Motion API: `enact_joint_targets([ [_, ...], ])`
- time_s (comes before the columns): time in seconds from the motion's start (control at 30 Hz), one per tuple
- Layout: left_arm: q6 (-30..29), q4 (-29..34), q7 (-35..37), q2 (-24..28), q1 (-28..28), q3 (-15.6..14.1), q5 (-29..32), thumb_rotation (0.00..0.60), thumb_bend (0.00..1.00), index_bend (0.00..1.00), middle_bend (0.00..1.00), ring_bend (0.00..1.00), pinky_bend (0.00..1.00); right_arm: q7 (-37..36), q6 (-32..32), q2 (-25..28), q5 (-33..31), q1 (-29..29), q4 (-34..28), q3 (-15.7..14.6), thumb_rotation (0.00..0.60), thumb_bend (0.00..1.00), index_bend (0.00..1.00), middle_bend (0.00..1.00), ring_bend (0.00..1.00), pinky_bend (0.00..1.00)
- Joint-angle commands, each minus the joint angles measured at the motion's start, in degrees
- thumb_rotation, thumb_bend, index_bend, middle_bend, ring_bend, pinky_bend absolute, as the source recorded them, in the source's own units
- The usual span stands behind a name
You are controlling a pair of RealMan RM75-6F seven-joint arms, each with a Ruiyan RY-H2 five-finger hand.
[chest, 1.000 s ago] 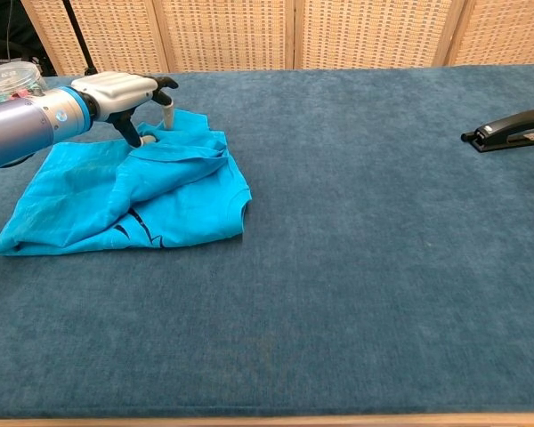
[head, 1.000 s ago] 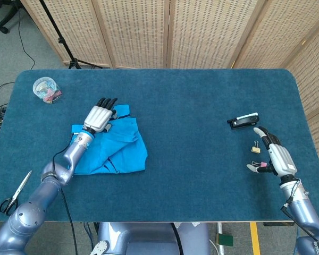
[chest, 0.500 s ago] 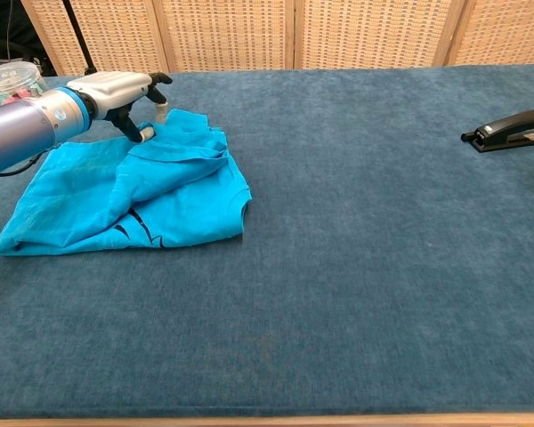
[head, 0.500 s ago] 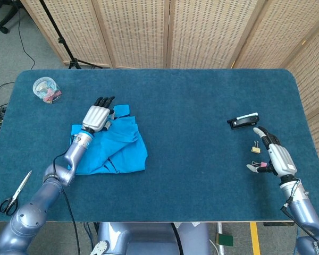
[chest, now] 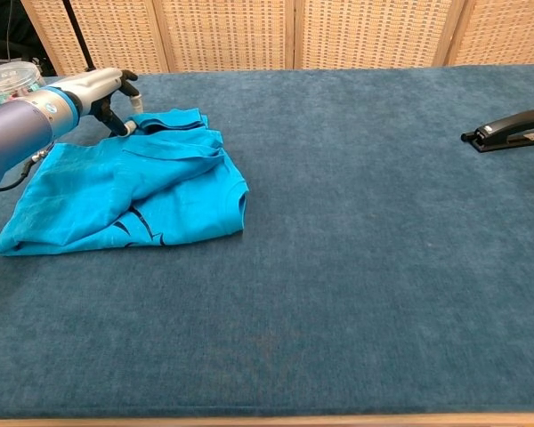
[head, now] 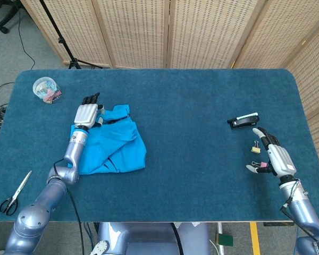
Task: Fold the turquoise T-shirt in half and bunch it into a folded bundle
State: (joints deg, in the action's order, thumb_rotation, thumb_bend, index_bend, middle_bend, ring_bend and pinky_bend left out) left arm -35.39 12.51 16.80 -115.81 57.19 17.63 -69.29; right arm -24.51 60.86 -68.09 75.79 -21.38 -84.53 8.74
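Observation:
The turquoise T-shirt point(head: 115, 144) point(chest: 133, 187) lies crumpled and partly folded on the left half of the blue table. My left hand point(head: 86, 113) point(chest: 101, 88) is at its far-left corner. The fingertips point(chest: 125, 126) curl down onto the edge of the top flap and pinch it. My right hand point(head: 274, 154) hovers near the table's right front edge with its fingers apart, holding nothing. It is not in the chest view.
A black stapler point(head: 243, 121) point(chest: 509, 129) lies at the right, with small binder clips point(head: 255, 149) beside my right hand. A clear plastic tub point(head: 45, 89) point(chest: 9, 79) stands at the far left, and scissors point(head: 13, 197) lie at the front left edge.
My left hand has slid left and back, from on top of the shirt to its far-left corner. The top flap's edge has stretched left with it. The right hand has not moved.

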Motion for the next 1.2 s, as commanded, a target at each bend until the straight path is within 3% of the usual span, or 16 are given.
enact_joint_targets([
  [0.03, 1.6, -1.0, -2.7, -0.8, 0.5, 2.1, 2.4, 0.6, 0.67, 0.72, 0.0, 0.0, 0.0, 0.1, 0.0, 0.0, 0.0, 0.0, 0.0, 0.0, 0.6, 0.0, 0.0, 0.0, 0.0, 0.0],
  [0.13, 2.0, -2.3, -6.2, -1.8, 0.9, 3.8, 4.5, 0.6, 0.68, 0.71, 0.0, 0.0, 0.0, 0.1, -0.1, 0.0, -0.1, 0.0, 0.0, 0.0, 0.6, 0.0, 0.0, 0.0, 0.0, 0.0],
  [0.17, 2.1, -2.4, -6.8, -2.0, 1.0, 4.2, 5.0, 0.6, 0.66, 0.62, 0.0, 0.0, 0.0, 0.1, -0.1, 0.0, -0.2, 0.0, 0.0, 0.0, 0.6, 0.0, 0.0, 0.0, 0.0, 0.0],
  [0.23, 2.7, -2.1, -7.7, -2.1, 1.1, 5.2, 6.2, 0.6, 0.59, 0.21, 0.0, 0.0, 0.0, 0.0, -0.2, 0.0, -0.2, 0.0, 0.0, 0.0, 0.6, 0.0, 0.0, 0.0, 0.0, 0.0],
  [0.3, 1.8, -1.6, -6.9, -2.1, 1.2, 7.0, 7.8, 0.6, 0.55, 0.01, 0.0, 0.0, 0.0, 0.0, -0.3, 0.0, -0.3, -0.1, 0.1, 0.1, 0.6, 0.0, 0.0, 0.0, 0.0, 0.0],
  [1.0, -5.0, -0.8, -1.9, -0.1, 0.6, 7.3, 7.0, 0.6, 0.54, 0.0, 0.0, 0.0, 0.0, 0.1, -0.2, 0.1, -0.2, 0.0, -0.1, 0.1, 0.6, 0.0, 0.0, 0.0, 0.0, 0.0],
  [1.2, -6.1, 3.0, 2.7, 3.2, -0.8, 4.1, 3.1, 0.6, 0.46, 0.0, 0.0, 0.0, 0.0, -0.1, -0.2, 0.2, -0.1, 0.1, -0.3, 0.1, 0.6, 0.0, 0.0, 0.0, 0.0, 0.0],
])
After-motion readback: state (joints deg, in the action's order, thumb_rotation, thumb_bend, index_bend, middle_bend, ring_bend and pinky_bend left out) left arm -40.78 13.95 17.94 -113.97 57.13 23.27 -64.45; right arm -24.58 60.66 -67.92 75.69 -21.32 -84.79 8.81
